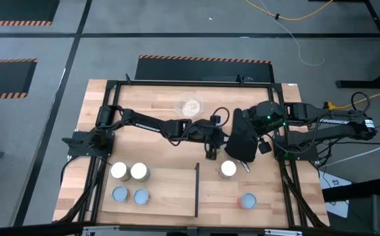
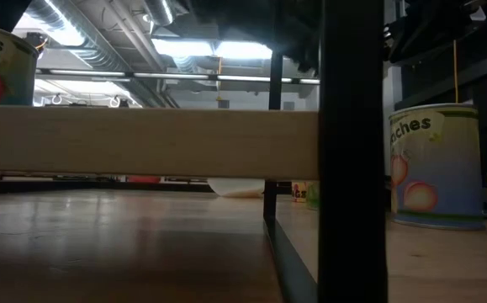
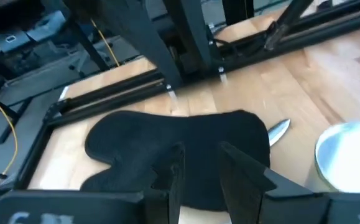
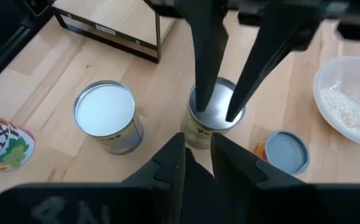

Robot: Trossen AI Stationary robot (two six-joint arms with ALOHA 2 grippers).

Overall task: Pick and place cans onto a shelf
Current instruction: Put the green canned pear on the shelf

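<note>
nearest, the shelf (image 1: 167,193) lies flat with four cans (image 1: 139,172) on its left part and a black strip (image 1: 197,190) along its right edge. off the shelf to the right sit a blue-lidded can (image 1: 247,200) and a white-topped can (image 1: 228,169). mid-table, the left gripper (image 1: 212,155) is part open, above a silver-topped can (image 4: 199,134). just beside it, the right gripper (image 4: 197,146) is at the black mitt (image 1: 237,143); whether it grips i cannot tell. farthest, a clear bowl (image 1: 191,106).

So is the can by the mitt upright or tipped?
Upright: the can shows its round white top straight up in the high view, beside the mitt.
</note>
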